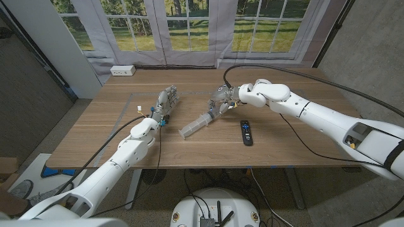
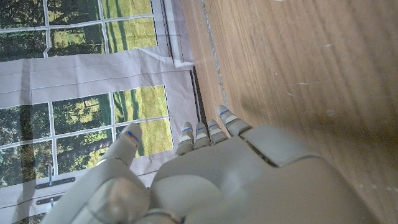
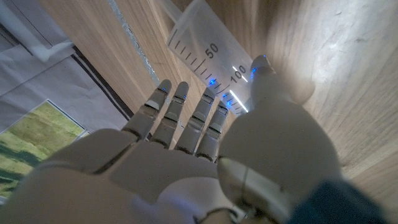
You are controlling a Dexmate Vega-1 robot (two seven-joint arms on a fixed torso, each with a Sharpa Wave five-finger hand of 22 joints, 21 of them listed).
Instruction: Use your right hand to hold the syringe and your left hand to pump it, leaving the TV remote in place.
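A: Where's the syringe (image 1: 197, 124)?

B: Mid-table, lying diagonally, one end toward the near-left, the other up at the right hand (image 1: 222, 101).

A: Gripped?

B: Yes. In the right wrist view the fingers (image 3: 186, 121) reach over the graduated barrel (image 3: 208, 53), thumb beside it.

A: The left hand (image 1: 165, 104)?

B: Well left of it, fingers extended, holding nothing. The TV remote (image 1: 246, 132) lies right of the syringe.

Table (image 1: 271, 94): wood, matt, visible grain, fine scratches. Syringe (image 1: 197, 125): clear plastic, smooth, black printed scale reading 50 and 100. Remote (image 1: 245, 132): black plastic, matt. Right hand (image 1: 222, 101) and left hand (image 1: 165, 103): pale grey plastic shells, smooth, slight sheen. Curtain (image 2: 87, 68): white cloth, matt, creased.
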